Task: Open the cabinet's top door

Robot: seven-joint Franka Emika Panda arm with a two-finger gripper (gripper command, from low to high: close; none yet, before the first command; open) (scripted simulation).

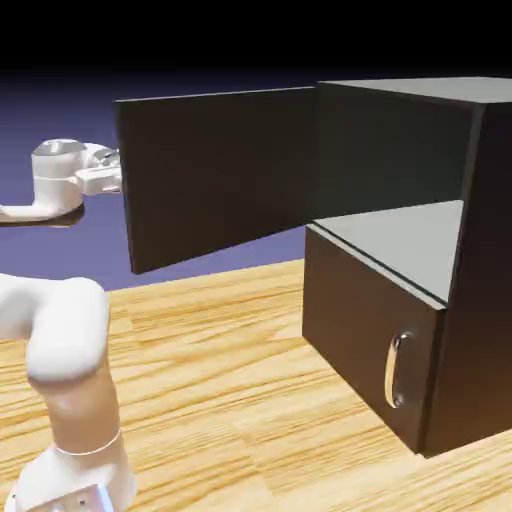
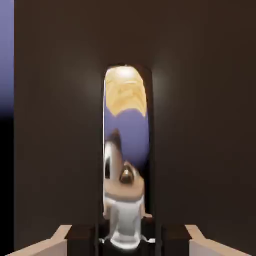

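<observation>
From my remote station, I read the flat dark charcoal top door (image 1: 220, 175) as swung wide out from the large dark charcoal box-shaped cabinet (image 1: 480, 250), standing roughly square to the cabinet front with its free edge toward the exterior view's left. The grey shelf floor (image 1: 400, 240) of the upper compartment is exposed. Below it, the shorter dark lower door (image 1: 360, 330) sits closed, its small curved silver handle (image 1: 396, 370) untouched.

The top door's long curved silver bar handle (image 2: 125, 155) fills the middle of the hand view, mirroring the wooden table and the backdrop, with the door's dark face all around it.

Risks from here, as I judge them:
- Continued pull past the hinge limit would load the hinge or drag the cabinet across the light wooden table (image 1: 230, 400).
- A change of wrist angle could let the polished handle slip out, leaving the door free to swing.

The gripper (image 2: 125, 240) sits at the handle's lower end, jaws spread wide around the bar, the pale fingertips plainly visible on either side of it. In the exterior view, the white arm (image 1: 60, 330) reaches behind the door's free edge, and the hand itself is largely screened by the panel.
</observation>
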